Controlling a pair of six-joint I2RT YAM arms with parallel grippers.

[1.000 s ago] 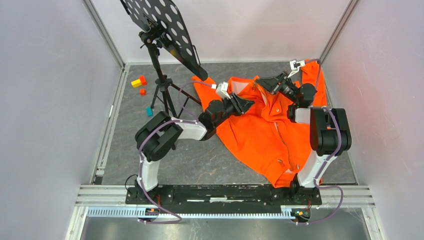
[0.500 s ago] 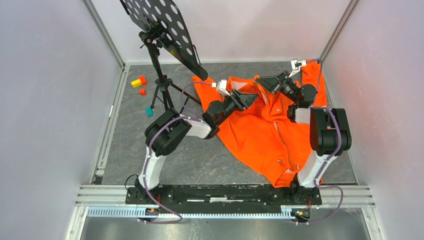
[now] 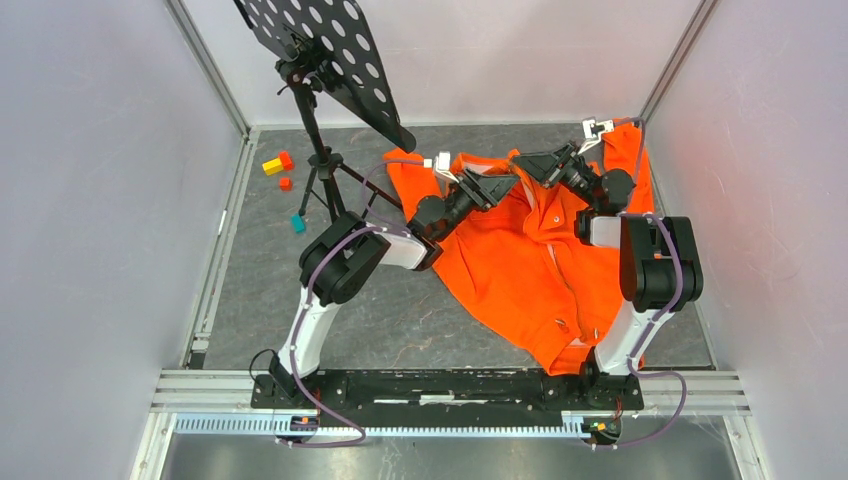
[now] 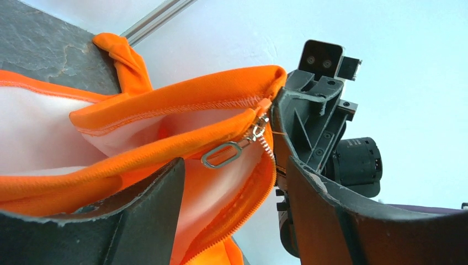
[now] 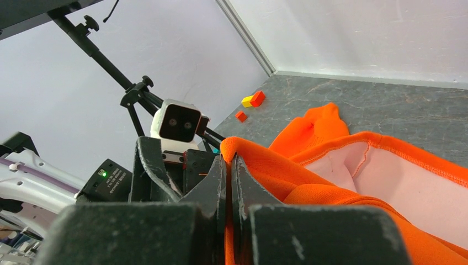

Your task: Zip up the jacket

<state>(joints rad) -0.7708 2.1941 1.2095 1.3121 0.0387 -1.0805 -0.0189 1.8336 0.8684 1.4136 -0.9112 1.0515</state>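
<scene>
Grey stone-patterned tabletop (image 3: 400,320) carries the jacket (image 3: 530,270), which lies beneath and ahead of both grippers. Right gripper (image 5: 228,182): fingers pressed together on the jacket's upper front edge, which is lifted off the table. Left gripper (image 4: 232,199): fingers spread, facing the right gripper. The metal zipper pull (image 4: 223,154) hangs in the gap just ahead of its fingertips, apparently untouched. A music stand (image 3: 318,60) stands to the left of the left gripper, with coloured blocks (image 3: 277,163) beyond it.
</scene>
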